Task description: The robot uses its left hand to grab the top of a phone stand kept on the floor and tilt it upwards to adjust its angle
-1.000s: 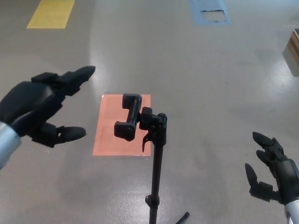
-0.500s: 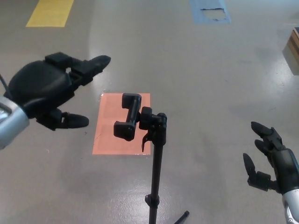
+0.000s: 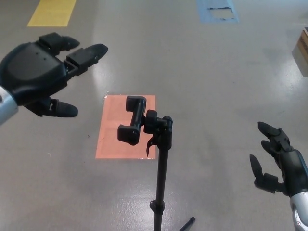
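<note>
A black phone stand (image 3: pixel 160 159) rises from the floor at the picture's lower middle. Its clamp head (image 3: pixel 133 120) sits at the top of the pole, empty and tilted on its side, over an orange floor patch (image 3: pixel 111 129). My left hand (image 3: pixel 41 72) hovers open at the upper left, well clear of the clamp, with fingers spread toward the right. My right hand (image 3: pixel 279 166) is open too, low at the right edge, far from the stand.
A yellow floor mark (image 3: pixel 52 12) lies at the top left and a blue one (image 3: pixel 217 11) at the top right. A wooden box edge (image 3: pixel 302 48) shows at the far right. One tripod leg (image 3: pixel 187 224) pokes out at the bottom.
My left hand has risen and drifted up the picture, its fingers still spread. The right hand and the stand have hardly moved.
</note>
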{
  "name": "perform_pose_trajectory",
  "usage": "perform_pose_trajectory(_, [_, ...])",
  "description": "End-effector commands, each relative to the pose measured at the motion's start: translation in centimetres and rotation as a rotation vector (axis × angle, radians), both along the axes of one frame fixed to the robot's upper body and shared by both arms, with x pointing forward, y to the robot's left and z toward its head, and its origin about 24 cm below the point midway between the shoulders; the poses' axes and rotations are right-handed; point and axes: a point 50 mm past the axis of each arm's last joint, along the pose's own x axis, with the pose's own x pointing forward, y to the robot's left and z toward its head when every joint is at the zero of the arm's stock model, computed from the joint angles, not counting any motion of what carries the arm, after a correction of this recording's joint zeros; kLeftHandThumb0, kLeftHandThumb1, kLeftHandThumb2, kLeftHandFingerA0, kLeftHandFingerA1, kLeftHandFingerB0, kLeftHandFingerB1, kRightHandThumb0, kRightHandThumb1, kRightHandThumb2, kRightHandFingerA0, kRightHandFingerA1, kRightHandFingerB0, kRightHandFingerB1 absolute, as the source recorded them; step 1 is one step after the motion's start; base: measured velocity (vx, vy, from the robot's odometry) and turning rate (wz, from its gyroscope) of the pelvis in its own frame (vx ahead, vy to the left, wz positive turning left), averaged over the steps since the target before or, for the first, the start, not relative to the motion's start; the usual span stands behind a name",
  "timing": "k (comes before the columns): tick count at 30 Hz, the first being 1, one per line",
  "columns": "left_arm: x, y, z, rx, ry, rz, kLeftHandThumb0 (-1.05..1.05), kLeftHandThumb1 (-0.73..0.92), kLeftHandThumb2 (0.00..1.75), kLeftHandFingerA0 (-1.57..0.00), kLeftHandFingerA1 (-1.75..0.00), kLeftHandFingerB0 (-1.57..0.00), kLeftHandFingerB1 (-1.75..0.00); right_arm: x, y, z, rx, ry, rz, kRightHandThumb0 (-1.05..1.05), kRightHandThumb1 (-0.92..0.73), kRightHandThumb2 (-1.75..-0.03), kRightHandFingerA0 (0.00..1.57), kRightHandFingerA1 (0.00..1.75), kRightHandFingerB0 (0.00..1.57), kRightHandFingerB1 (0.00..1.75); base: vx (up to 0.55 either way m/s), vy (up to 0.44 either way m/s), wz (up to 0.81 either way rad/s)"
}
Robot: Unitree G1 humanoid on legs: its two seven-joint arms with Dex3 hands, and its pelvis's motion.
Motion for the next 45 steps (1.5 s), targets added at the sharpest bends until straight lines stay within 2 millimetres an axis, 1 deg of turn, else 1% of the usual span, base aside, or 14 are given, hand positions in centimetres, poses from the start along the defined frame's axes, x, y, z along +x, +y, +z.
perform_pose_trajectory(1, [-1.1, 2.1, 2.0, 0.145, -0.154, -0.201, -1.01, 0.68, 0.97, -0.11, -0.03, 0.0, 0.0, -0.7, -1.5, 0.4, -0.002, -0.056, -0.025, -0.34, -0.57, -1.11, 0.01, 0.47, 0.0, 0.47, 0.0, 0.0, 0.0])
perform_pose_trajectory(9, [-1.2, 1.5, 2.5, 0.249, -0.214, -0.282, -1.0, 0.67, 0.96, -0.15, -0.07, -0.01, -0.02, -0.4, -1.6, 0.8, -0.008, -0.059, -0.016, -0.34, -0.57, -1.11, 0.0, 0.47, 0.0, 0.47, 0.0, 0.0, 0.0])
perform_pose_trajectory(11, [-1.2, 1.2, 2.6, 0.273, -0.221, -0.299, -0.98, 0.65, 0.95, -0.05, -0.09, 0.0, -0.03, -0.2, -1.5, 0.9, -0.017, -0.059, -0.012, -0.34, -0.57, -1.12, 0.0, 0.47, 0.0, 0.47, 0.0, 0.0, 0.0])
perform_pose_trajectory(14, [-1.3, 0.8, 2.9, 0.292, -0.234, -0.321, -0.97, 0.65, 0.95, -0.16, -0.1, 0.0, -0.03, 0.1, -1.5, 1.3, -0.015, -0.07, -0.013, -0.34, -0.57, -1.11, 0.01, 0.47, 0.0, 0.47, 0.0, 0.0, 0.0])
perform_pose_trajectory(15, [-1.4, 0.5, 3.0, 0.286, -0.231, -0.334, -0.96, 0.63, 0.93, -0.16, -0.1, 0.0, -0.04, 0.2, -1.5, 1.4, -0.014, -0.076, -0.013, -0.65, -0.87, -0.66, 0.23, 0.33, 0.14, 0.28, 0.0, 0.0, 0.0])
perform_pose_trajectory(18, [-1.5, 0.0, 3.1, 0.272, -0.237, -0.374, -0.95, 0.62, 0.93, -0.11, -0.2, 0.0, -0.05, 0.5, -1.4, 1.8, -0.011, -0.087, -0.013, -0.66, -0.87, -0.66, 0.23, 0.33, 0.14, 0.27, 0.0, 0.0, 0.0])
perform_pose_trajectory(19, [-1.5, -0.2, 3.1, 0.278, -0.243, -0.385, -0.95, 0.64, 0.95, -0.15, -0.16, -0.01, -0.05, 0.6, -1.4, 1.8, -0.012, -0.088, -0.015, -0.66, -0.87, -0.66, 0.23, 0.33, 0.15, 0.27, 0.0, 0.0, 0.0])
perform_pose_trajectory(20, [-1.5, -0.5, 3.0, 0.288, -0.247, -0.4, -0.99, 0.68, 0.97, -0.15, -0.11, 0.0, -0.01, 0.8, -1.4, 2.0, -0.01, -0.089, -0.015, -0.34, -0.56, -1.11, 0.01, 0.47, 0.01, 0.47, 0.0, 0.0, 0.0])
perform_pose_trajectory(23, [-1.5, -0.7, 2.9, 0.293, -0.248, -0.412, -0.99, 0.68, 0.97, -0.15, -0.11, 0.0, -0.01, 0.9, -1.4, 2.0, -0.004, -0.09, -0.014, -0.34, -0.56, -1.11, 0.01, 0.47, 0.01, 0.47, 0.0, 0.0, 0.0])
perform_pose_trajectory(24, [-1.5, -0.7, 2.9, 0.293, -0.255, -0.418, -0.83, 0.73, 0.64, -0.07, -0.24, 0.0, -0.03, 0.9, -1.4, 2.1, -0.001, -0.091, -0.012, -0.34, -0.56, -1.11, 0.0, 0.47, 0.0, 0.47, 0.0, 0.0, 0.0])
perform_pose_trajectory(25, [-1.5, -0.7, 2.9, 0.292, -0.265, -0.425, -0.83, 0.73, 0.64, -0.07, -0.24, 0.0, -0.03, 1.0, -1.3, 2.2, 0.004, -0.092, -0.011, -0.34, -0.56, -1.11, 0.0, 0.47, 0.0, 0.47, 0.0, 0.0, 0.0])
perform_pose_trajectory(26, [-1.5, -0.8, 2.8, 0.291, -0.259, -0.437, -1.01, 0.68, 0.98, -0.15, -0.07, 0.0, -0.01, 1.2, -1.3, 2.4, 0.002, -0.096, -0.008, -0.34, -0.58, -1.11, 0.0, 0.47, 0.0, 0.47, 0.0, 0.0, 0.0])
perform_pose_trajectory(37, [-2.4, -1.9, 2.0, 0.338, -0.231, -0.542, -0.99, 0.64, 0.98, -0.03, 0.0, 0.0, -0.06, 1.8, -1.4, 2.9, -0.022, -0.103, -0.009, -0.34, -0.58, -1.11, 0.0, 0.47, 0.0, 0.47, 0.0, 0.0, 0.0])
perform_pose_trajectory(45, [-2.4, -2.1, 1.6, 0.334, -0.218, -0.538, -1.02, 0.67, 0.98, -0.16, -0.04, 0.0, -0.01, 2.0, -1.2, 3.1, -0.015, -0.114, -0.006, -0.34, -0.58, -1.11, 0.0, 0.47, 0.0, 0.47, 0.0, 0.0, 0.0])
